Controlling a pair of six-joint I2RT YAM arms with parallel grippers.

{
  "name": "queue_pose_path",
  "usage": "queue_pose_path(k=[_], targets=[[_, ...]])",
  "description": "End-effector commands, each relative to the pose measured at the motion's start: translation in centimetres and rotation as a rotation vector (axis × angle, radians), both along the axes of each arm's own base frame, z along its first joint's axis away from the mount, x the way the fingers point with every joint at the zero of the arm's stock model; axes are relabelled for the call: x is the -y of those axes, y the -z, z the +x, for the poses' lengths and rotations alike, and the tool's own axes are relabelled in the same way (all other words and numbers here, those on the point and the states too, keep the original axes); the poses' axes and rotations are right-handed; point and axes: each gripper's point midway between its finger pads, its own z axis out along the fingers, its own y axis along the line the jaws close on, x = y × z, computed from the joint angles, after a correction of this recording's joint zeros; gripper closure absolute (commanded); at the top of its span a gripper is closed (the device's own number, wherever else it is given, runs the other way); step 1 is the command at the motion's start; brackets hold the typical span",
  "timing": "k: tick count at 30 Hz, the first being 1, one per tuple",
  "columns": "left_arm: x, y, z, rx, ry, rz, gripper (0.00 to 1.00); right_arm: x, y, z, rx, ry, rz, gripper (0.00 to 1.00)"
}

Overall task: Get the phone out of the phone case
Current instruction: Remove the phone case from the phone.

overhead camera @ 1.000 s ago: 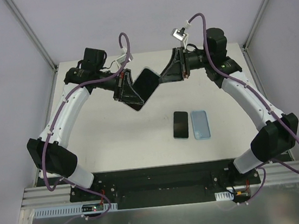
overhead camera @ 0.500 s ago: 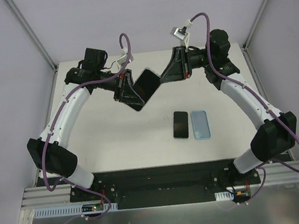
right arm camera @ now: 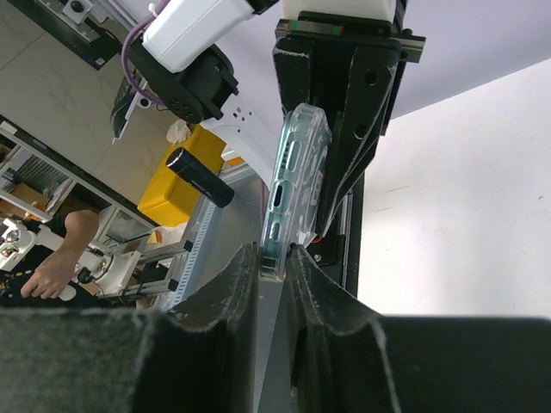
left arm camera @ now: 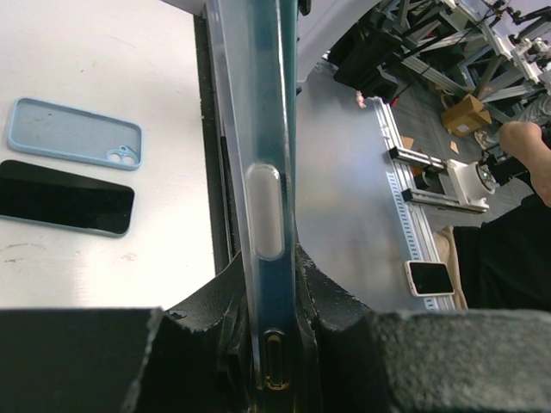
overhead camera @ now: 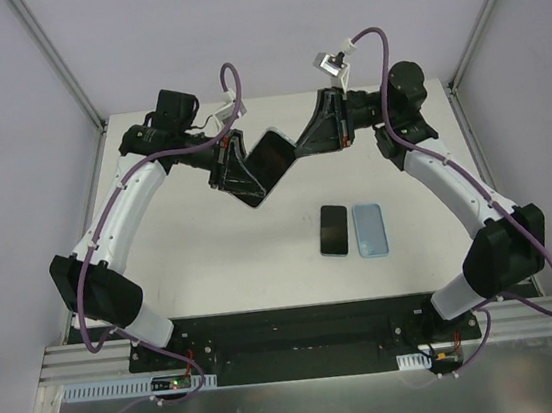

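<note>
A dark phone in a clear case (overhead camera: 272, 155) is held in the air over the back of the table, tilted, between both grippers. My left gripper (overhead camera: 242, 167) is shut on its lower left end; in the left wrist view the cased phone's edge (left arm camera: 263, 172) runs up from between the fingers (left arm camera: 275, 292). My right gripper (overhead camera: 301, 146) is shut on the upper right corner; in the right wrist view the clear case (right arm camera: 297, 185) sits pinched at the fingertips (right arm camera: 273, 258), with the left gripper (right arm camera: 353, 86) behind it.
A second black phone (overhead camera: 334, 230) and an empty light blue case (overhead camera: 371, 229) lie side by side on the white table (overhead camera: 213, 265), right of centre. Both show in the left wrist view, the phone (left arm camera: 65, 196) and the case (left arm camera: 73, 135).
The right arm's forearm and elbow have shifted slightly to the left. The cased phone and the left gripper have stayed nearly in place.
</note>
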Motion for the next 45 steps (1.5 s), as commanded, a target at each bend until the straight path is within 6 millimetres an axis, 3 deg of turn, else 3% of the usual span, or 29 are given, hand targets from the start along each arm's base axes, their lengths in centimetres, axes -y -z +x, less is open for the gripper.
queue_pose_path(k=[1, 9, 21, 32, 45], targets=[[0.0, -3.0, -2.2, 0.066, 0.155, -0.194, 1.0, 0.1, -0.9, -5.5, 0.106, -0.219, -0.002, 0.98], [0.3, -1.4, -1.4, 0.063, 0.156, -0.199, 1.0, -0.8, -2.6, -9.3, 0.165, -0.303, 0.04, 1.0], [1.7, -0.7, -2.7, 0.07, 0.208, -0.19, 1.0, -1.6, -2.2, -11.0, 0.153, -0.355, 0.051, 1.0], [3.3, -0.3, -3.6, 0.074, 0.272, -0.203, 1.0, -2.0, -3.0, -12.9, 0.165, -0.401, 0.073, 1.0], [4.2, 0.6, -3.3, 0.048, 0.301, -0.213, 1.0, -2.5, -3.4, -14.5, 0.177, -0.448, 0.098, 1.0]])
